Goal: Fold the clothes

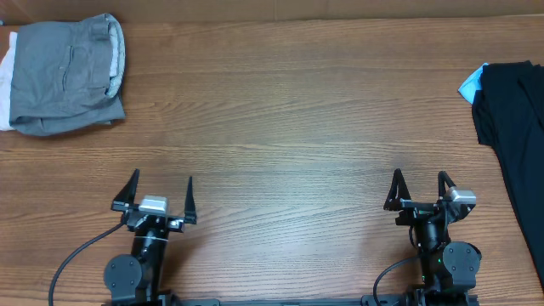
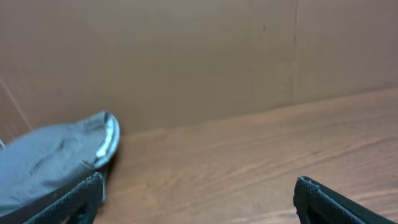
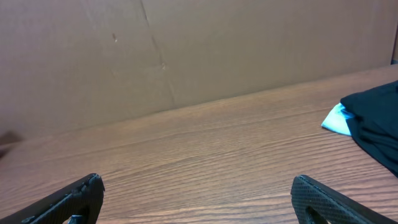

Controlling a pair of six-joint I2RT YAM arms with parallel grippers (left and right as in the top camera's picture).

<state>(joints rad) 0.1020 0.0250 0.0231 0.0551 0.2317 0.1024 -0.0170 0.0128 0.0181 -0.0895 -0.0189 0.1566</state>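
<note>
Both left fingers [image 1: 129,189] and right fingers [image 1: 395,189] spread wide, empty; grey shorts [image 1: 68,76] lie folded well beyond left fingers; task looks finished.

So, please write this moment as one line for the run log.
left gripper: open, empty | right gripper: open, empty | folded mid-grey cotton shorts: far-left corner, not gripped | black garment: right edge

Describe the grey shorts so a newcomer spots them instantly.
On the brown wooden table, look at the far-left corner. The folded mid-grey woven shorts lie there over a white cloth; they are the only grey item, while the black garment lies at the right edge.
</note>
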